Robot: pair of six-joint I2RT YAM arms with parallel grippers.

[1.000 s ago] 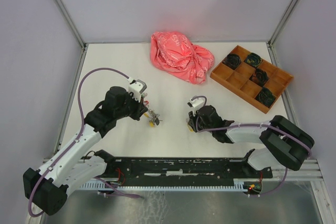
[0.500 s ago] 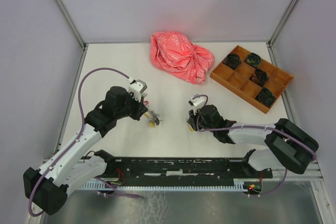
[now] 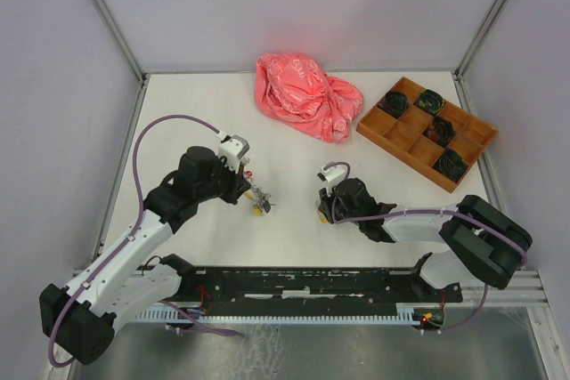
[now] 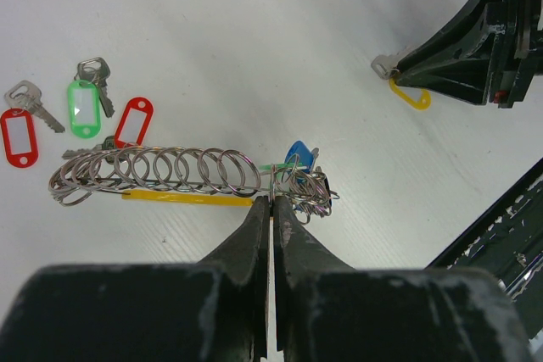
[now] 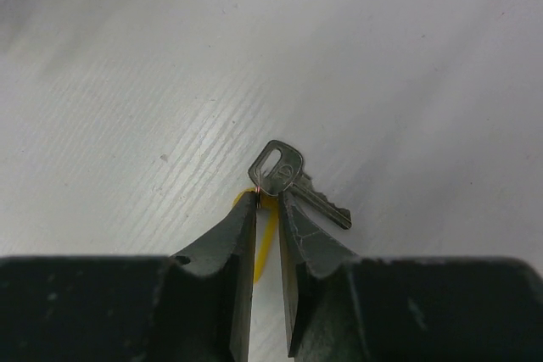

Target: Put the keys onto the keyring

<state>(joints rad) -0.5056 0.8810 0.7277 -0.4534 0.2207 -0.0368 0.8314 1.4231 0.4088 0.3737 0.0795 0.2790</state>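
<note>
Since the right hand's (image 5: pixel 268 208) only motion over the last second is a small dip toward the near edge and back, net change is nil. Left arm and ring cluster match the earlier top views exactly.

Current state:
- Right hand: fingers nearly together, not yet closed on the small silver metal key with a yellow oblong plastic tag (image 5: pixel 285 174) at the loop end. The tag runs back between the fingers. Can't tell whether the key is off the white surface (image 5: pixel 127 65) or resting on it.
- Left hand (image 4: pixel 271 203): fingers pressed together on the wire of the large thin silver metal keyring (image 4: pixel 191 198), which shows here edge-on with a yellow stretch and a row of small silver loops (image 4: pixel 170 171) along it.
- Blue plastic tag (image 4: pixel 297 155) sits right at the left fingertips. Can't tell if it is threaded on.
- Loose on the surface, apart from the ring: silver key with a red tag (image 4: pixel 19 135), silver key with a green tag (image 4: pixel 84 106), second red tag (image 4: pixel 133 120).

My read: the yellow key is not yet gripped and has not been carried over. The two hands are well apart in the top view, ring near the left hand, key near the right. The wobble looks like lining up the grip, not transport. Threading of this key hasn't started, and at least three more keys wait after it. Next up, I'd judge, is gripping, lifting and bringing the key's hole to the ring's open end.
</note>
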